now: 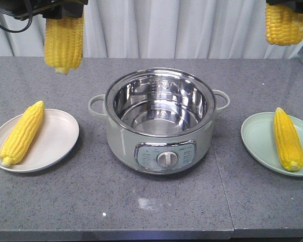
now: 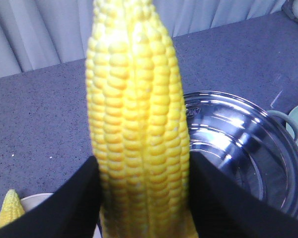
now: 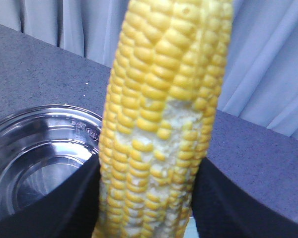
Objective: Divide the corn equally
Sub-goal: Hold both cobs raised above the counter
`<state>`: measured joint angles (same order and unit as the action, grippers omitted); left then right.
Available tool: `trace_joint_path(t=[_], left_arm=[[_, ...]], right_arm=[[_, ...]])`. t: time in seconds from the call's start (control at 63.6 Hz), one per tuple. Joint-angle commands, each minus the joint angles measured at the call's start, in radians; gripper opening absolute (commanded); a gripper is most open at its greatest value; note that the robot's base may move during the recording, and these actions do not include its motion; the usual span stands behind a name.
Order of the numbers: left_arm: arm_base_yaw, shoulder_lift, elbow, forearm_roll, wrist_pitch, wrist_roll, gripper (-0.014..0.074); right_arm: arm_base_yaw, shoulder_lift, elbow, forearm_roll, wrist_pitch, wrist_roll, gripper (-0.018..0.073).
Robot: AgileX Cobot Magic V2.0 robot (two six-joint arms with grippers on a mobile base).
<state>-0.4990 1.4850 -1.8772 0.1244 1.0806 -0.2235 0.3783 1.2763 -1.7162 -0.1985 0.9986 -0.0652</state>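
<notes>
Left-held corn [image 1: 63, 43] hanging tip-down, pinched in the left gripper [image 2: 144, 208]. Right-held corn [image 1: 285, 24] clamped likewise in the right gripper [image 3: 146, 198]. Third corn [image 1: 22, 132] lying on the white plate [image 1: 55, 138], fourth corn [image 1: 288, 138] on the green plate [image 1: 257, 136]. Steel pot [image 1: 159, 121] between the plates.

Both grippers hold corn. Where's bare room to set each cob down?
Left plate: the half toward the pot is bare; its cob lies on the outer side. Right plate: same, cob on the outer side. Counter in front of the pot is bare. Tight: gaps between pot handles and plates.
</notes>
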Motion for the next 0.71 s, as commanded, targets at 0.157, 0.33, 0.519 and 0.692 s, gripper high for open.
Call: trace_joint_path(t=[0.157, 0.33, 0.519, 0.692], left_arm=[[-0.003, -0.036, -0.023, 0.007, -0.073, -0.01, -0.0006], [-0.003, -0.036, -0.023, 0.007, -0.073, -0.01, -0.0006], [-0.003, -0.036, -0.023, 0.007, -0.073, -0.01, -0.0006], [-0.003, -0.036, -0.023, 0.007, -0.073, -0.01, -0.0006]], right_arm=[[-0.008, -0.029, -0.03, -0.013, -0.072, -0.005, -0.0005], [-0.008, -0.029, -0.03, -0.013, -0.072, -0.005, -0.0005], [-0.008, -0.029, -0.03, -0.013, -0.072, -0.005, -0.0005], [-0.008, -0.029, -0.03, -0.013, -0.072, -0.005, -0.0005]])
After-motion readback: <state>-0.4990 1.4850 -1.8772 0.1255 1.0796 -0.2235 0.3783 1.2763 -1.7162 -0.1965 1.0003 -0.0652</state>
